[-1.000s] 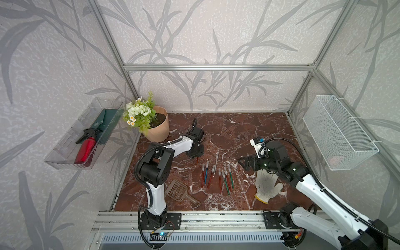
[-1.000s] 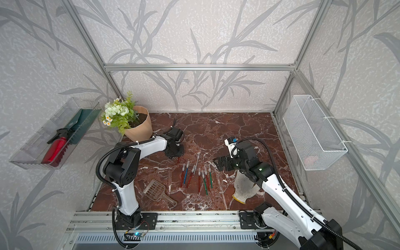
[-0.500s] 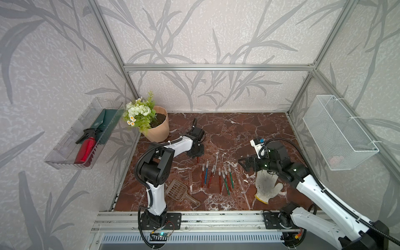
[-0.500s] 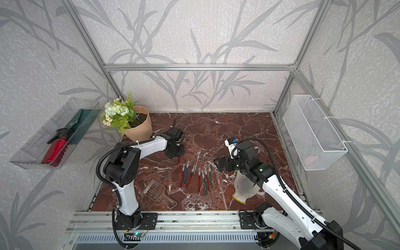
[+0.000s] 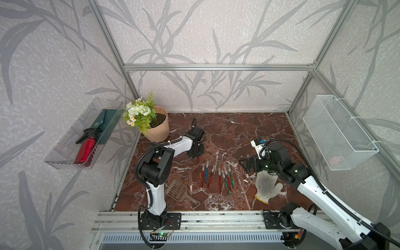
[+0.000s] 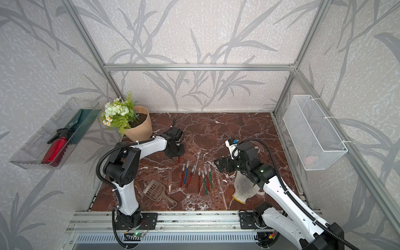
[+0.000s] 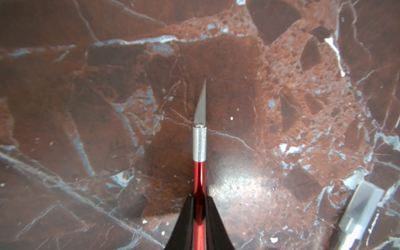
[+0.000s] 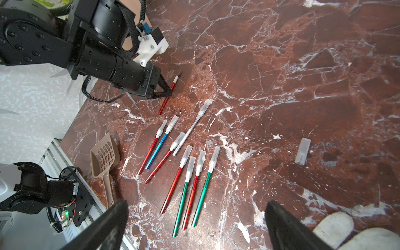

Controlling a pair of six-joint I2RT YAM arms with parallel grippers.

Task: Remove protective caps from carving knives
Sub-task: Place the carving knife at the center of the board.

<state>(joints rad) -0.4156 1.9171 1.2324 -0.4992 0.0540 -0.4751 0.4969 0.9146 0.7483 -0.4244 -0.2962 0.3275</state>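
Observation:
My left gripper (image 7: 199, 207) is shut on the red handle of a carving knife (image 7: 199, 173), whose silver collar and bare blade (image 7: 201, 104) point out over the marble floor. In both top views this gripper (image 5: 195, 152) (image 6: 175, 151) sits low at the back left of the row of knives. Several carving knives (image 8: 186, 173) (image 5: 216, 175) with red, blue and green handles lie side by side, each wearing a translucent protective cap. One loose cap (image 8: 303, 151) lies apart on the floor. My right gripper (image 8: 197, 204) (image 5: 243, 164) hovers open and empty, to the right of the row.
A brown slotted scoop (image 5: 179, 191) lies front left and a white work glove (image 5: 267, 186) sits under my right arm. A flower pot (image 5: 159, 127) stands back left. On the walls hang a wire basket (image 5: 337, 132) and a clear tray (image 5: 65, 151) holding a red spray bottle.

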